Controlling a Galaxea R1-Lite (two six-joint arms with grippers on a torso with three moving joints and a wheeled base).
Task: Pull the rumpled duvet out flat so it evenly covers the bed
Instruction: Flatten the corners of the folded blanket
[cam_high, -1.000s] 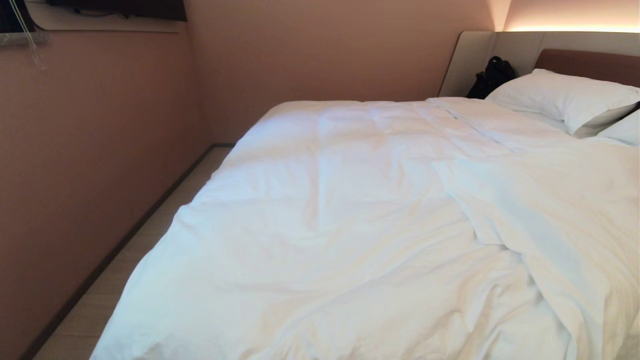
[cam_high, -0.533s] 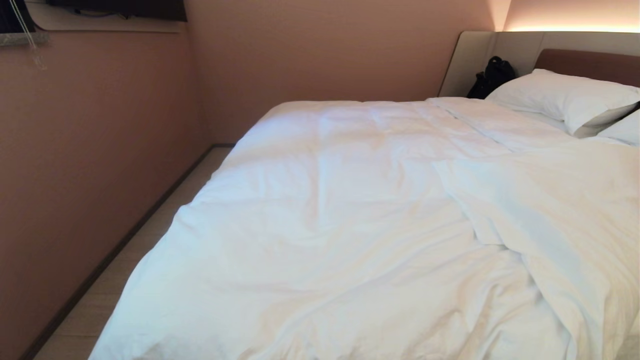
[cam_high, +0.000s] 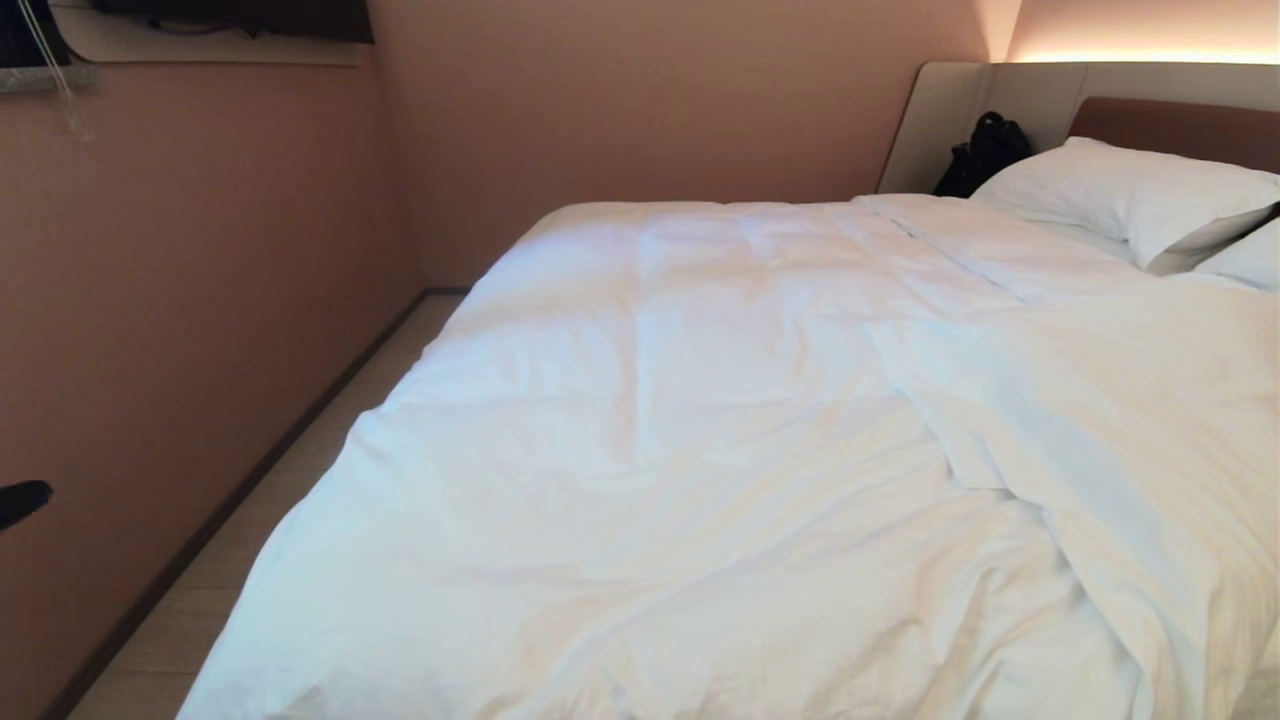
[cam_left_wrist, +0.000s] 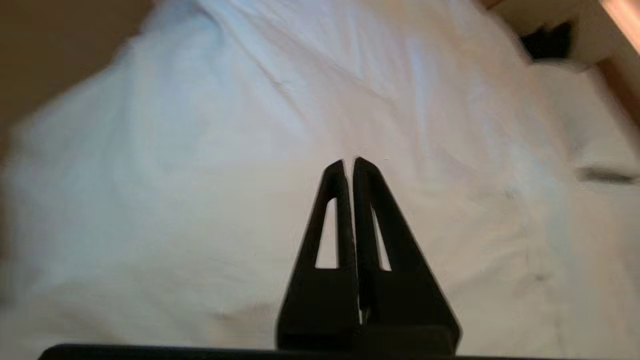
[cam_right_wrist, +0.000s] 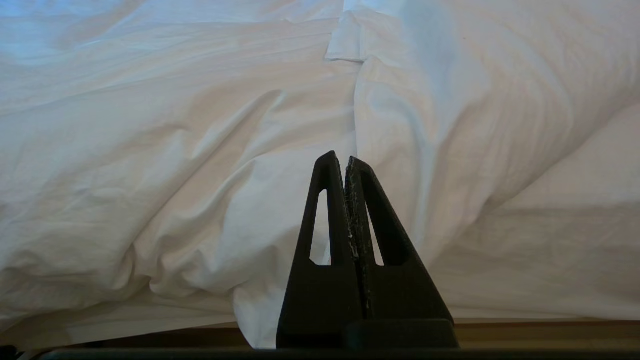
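The white duvet (cam_high: 700, 450) lies spread over the bed (cam_high: 1175, 128), creased, with a thick fold doubled over along its right side (cam_high: 1100, 420). A black tip of my left gripper (cam_high: 22, 500) shows at the left edge of the head view, in front of the pinkish wall. In the left wrist view the left gripper (cam_left_wrist: 349, 162) is shut with nothing between its fingers, and the duvet (cam_left_wrist: 250, 150) is spread out beyond it. My right gripper (cam_right_wrist: 345, 159) is shut and empty, close in front of the duvet's hanging rumpled edge (cam_right_wrist: 200, 225).
White pillows (cam_high: 1130, 200) lie at the headboard, with a black bag (cam_high: 985, 150) beside them. A pinkish wall (cam_high: 180, 300) runs close along the bed's left side, leaving a narrow strip of floor (cam_high: 250, 560).
A black tip of the left gripper has come into the head view at the left edge. The duvet and pillows lie as before.
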